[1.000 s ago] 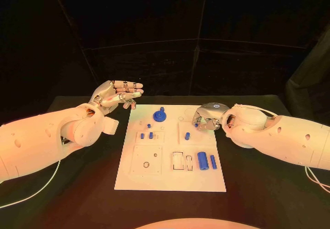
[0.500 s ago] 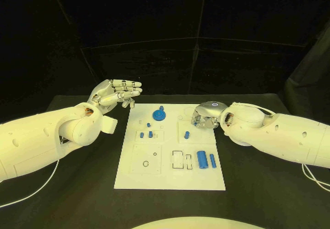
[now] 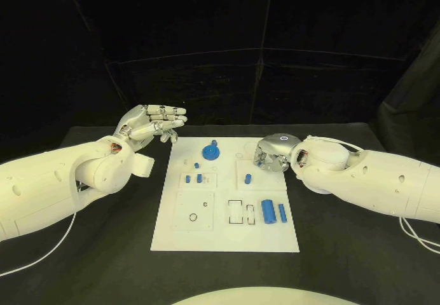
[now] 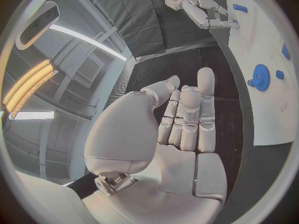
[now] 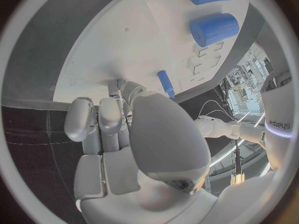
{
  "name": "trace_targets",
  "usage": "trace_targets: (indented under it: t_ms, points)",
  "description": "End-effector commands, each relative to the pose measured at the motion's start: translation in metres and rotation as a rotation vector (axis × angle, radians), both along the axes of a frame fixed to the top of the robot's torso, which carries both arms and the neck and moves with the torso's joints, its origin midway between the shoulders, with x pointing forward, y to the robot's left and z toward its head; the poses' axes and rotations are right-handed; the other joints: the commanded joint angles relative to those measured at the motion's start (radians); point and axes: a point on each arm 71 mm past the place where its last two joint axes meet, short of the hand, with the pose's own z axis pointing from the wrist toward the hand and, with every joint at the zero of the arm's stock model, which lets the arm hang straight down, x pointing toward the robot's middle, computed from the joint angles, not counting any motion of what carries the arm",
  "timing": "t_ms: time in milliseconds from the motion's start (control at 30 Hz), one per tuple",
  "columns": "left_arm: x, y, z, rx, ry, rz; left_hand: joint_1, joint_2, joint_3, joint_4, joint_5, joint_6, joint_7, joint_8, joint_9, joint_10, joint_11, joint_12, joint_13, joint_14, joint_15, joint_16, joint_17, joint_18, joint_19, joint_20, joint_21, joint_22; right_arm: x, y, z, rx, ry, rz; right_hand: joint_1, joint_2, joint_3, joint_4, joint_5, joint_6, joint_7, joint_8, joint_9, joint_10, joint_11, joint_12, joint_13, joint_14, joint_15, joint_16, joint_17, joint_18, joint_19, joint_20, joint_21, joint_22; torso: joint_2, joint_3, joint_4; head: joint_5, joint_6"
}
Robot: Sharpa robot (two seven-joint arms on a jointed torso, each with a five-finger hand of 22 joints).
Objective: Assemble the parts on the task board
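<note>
The white task board (image 3: 229, 229) lies mid-table. On it are a blue gear (image 3: 212, 152) at the far end, three small blue pegs (image 3: 194, 178) below it and one peg (image 3: 248, 178) to their right. A thick blue cylinder (image 3: 268, 211) and a thin one (image 3: 282, 213) lie nearer me. My left hand (image 3: 151, 124) is raised off the board's far left corner, its palm (image 4: 181, 134) bare and fingers straight. My right hand (image 3: 273, 152) hangs curled over the board's far right corner, fingertips (image 5: 117, 87) down at the board near the single peg (image 5: 166, 83). Its thumb hides what lies between them.
Black table (image 3: 357, 254) surrounds the board on every side. Open slots and a small ring (image 3: 193, 218) mark the board's near half. Dark curtains close off the back.
The right hand has stayed nearly in place over the board. The left hand stays raised in the same place.
</note>
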Motion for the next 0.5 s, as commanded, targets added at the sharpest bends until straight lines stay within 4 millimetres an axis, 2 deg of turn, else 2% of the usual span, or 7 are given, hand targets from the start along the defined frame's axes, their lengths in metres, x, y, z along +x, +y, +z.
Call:
trace_targets:
  t_ms: [33, 300, 500]
  points:
    - [0.000, 0.000, 0.001, -0.011, -0.001, -0.006, -0.003, 0.002, -0.002, -0.004, 0.005, -0.006, 0.005, 0.000, -0.001, -0.010, 0.001, 0.005, -0.001, -0.006, 0.001, -0.005, -0.002, 0.005, -0.007, 0.002, -0.004, -0.001, -0.002, 0.000, 0.003, 0.000, -0.041, -0.003, -0.015, -0.004, 0.016, -0.007, -0.005, 0.008, 0.000, -0.004, 0.002, 0.012, -0.005, -0.009, -0.002, 0.028, -0.005, 0.008, -0.002, -0.008, 0.009, 0.002, 0.005, 0.004, -0.001, 0.0000, -0.0006, -0.002, -0.001]
    - [0.000, 0.004, 0.001, -0.008, 0.000, 0.001, -0.002, 0.002, -0.001, -0.005, 0.005, -0.007, 0.005, 0.000, -0.001, -0.012, 0.001, 0.005, -0.002, -0.007, 0.001, -0.007, -0.004, 0.006, -0.007, 0.002, -0.004, -0.001, -0.012, -0.005, 0.014, 0.064, -0.113, 0.004, -0.054, -0.018, 0.058, -0.035, 0.005, 0.006, 0.002, -0.010, 0.000, 0.011, -0.003, -0.021, -0.002, 0.026, -0.003, 0.018, -0.005, -0.011, 0.015, 0.004, 0.016, 0.020, -0.002, -0.0006, -0.0006, -0.002, 0.000]
    - [0.001, 0.005, 0.001, -0.006, 0.000, 0.004, -0.002, 0.002, -0.001, -0.006, 0.005, -0.007, 0.006, 0.000, -0.001, -0.013, 0.001, 0.006, -0.002, -0.008, 0.001, -0.009, -0.008, 0.006, -0.007, 0.003, -0.004, -0.001, -0.018, -0.007, 0.020, 0.104, -0.137, 0.007, -0.063, -0.022, 0.069, -0.043, 0.009, 0.005, 0.002, -0.011, 0.000, 0.011, -0.002, -0.023, -0.002, 0.026, -0.003, 0.021, -0.006, -0.012, 0.017, 0.005, 0.020, 0.024, -0.001, -0.0003, 0.0006, -0.004, 0.004]
